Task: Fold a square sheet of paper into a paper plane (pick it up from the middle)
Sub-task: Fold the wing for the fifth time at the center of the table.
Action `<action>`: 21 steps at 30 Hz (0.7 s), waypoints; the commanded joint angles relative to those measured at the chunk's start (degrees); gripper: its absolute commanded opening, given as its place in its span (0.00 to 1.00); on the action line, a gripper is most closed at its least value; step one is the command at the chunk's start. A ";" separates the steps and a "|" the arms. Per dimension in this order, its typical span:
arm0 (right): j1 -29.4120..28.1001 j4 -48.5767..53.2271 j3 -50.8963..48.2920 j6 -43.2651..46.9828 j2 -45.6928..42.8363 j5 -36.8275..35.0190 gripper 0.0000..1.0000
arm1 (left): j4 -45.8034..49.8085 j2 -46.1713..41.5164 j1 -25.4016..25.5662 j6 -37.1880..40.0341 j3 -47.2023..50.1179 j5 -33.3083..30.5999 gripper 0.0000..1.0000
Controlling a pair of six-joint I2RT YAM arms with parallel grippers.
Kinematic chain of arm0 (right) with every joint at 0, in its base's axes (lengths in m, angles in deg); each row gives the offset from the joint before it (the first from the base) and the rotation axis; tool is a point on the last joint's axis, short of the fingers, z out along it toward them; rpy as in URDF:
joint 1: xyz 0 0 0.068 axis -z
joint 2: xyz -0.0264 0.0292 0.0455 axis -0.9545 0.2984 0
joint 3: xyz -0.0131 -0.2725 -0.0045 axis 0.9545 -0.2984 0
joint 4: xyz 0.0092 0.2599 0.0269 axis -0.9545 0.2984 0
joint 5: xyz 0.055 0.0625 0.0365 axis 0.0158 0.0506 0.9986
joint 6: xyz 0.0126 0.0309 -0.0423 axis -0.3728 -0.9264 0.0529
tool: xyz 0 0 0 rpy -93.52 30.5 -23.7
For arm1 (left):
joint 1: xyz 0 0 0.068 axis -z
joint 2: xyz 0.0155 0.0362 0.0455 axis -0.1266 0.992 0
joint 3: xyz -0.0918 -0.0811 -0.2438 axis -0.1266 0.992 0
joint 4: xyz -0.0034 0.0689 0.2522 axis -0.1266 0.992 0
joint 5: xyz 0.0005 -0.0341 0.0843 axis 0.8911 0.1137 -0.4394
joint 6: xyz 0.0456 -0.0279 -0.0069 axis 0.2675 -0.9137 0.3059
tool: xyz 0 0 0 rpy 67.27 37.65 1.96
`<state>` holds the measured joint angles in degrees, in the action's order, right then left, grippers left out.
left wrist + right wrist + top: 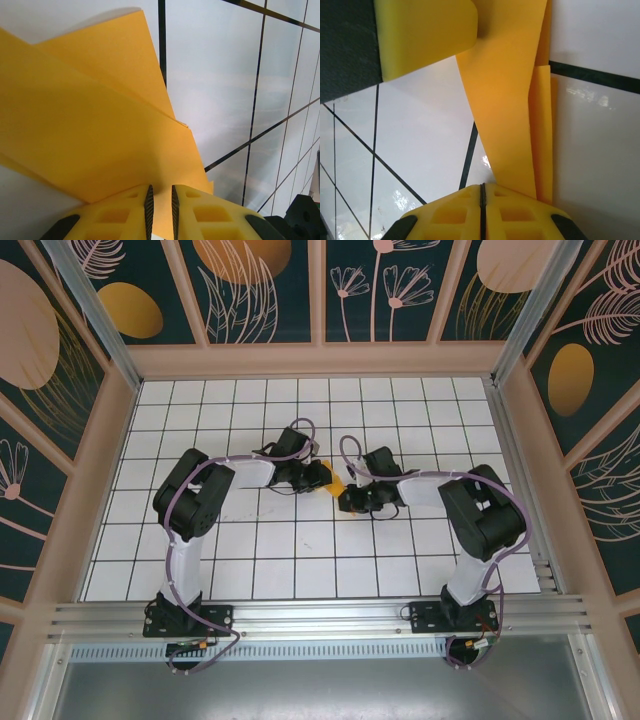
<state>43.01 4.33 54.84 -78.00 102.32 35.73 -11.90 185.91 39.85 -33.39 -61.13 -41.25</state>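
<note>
The square sheet of paper (338,485) is folded into a narrow, creased orange shape between the two grippers at the table's middle. In the left wrist view its layered flaps (100,125) fan out ahead, and a strip of it runs into the narrow gap between the jaws of my left gripper (160,192), which is partly open. In the right wrist view the paper (505,100) stretches from the left gripper's yellow finger (425,35) down to my right gripper (482,187). Its jaws are pressed together, with the paper passing under its right finger, not between the pads.
The white grid table (300,560) is boxed in by patterned walls (60,440) on three sides. An aluminium rail (320,615) carries both arm bases at the near edge. The right arm's black wrist (300,215) sits close at the lower right of the left wrist view.
</note>
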 commanded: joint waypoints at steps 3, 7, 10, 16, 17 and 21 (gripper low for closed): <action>1.39 4.77 -6.11 -0.71 -0.07 0.56 0.09 | 2.93 4.83 -0.15 2.55 0.68 -8.36 0.22; 2.18 2.29 -9.70 -0.90 -2.29 2.22 0.09 | 3.02 4.79 -0.15 2.57 0.59 -8.54 0.22; 3.15 0.94 -12.13 -1.25 -4.21 3.32 0.09 | 3.02 4.66 -0.20 2.64 0.76 -8.72 0.21; 3.56 0.88 -13.13 -1.17 -5.76 3.88 0.09 | 2.93 4.75 -0.18 2.58 0.76 -8.67 0.21; 3.61 1.02 -12.85 -1.19 -6.45 3.71 0.09 | 2.92 4.70 -0.18 2.58 0.77 -8.63 0.21; 3.52 0.64 -10.13 -1.34 -11.32 3.54 0.10 | 2.78 4.40 -0.16 2.54 0.84 -8.49 0.21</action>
<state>46.36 -0.19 44.46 -79.09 94.56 39.36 -11.42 185.91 39.92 -32.78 -61.35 -41.64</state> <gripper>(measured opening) 0.095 0.213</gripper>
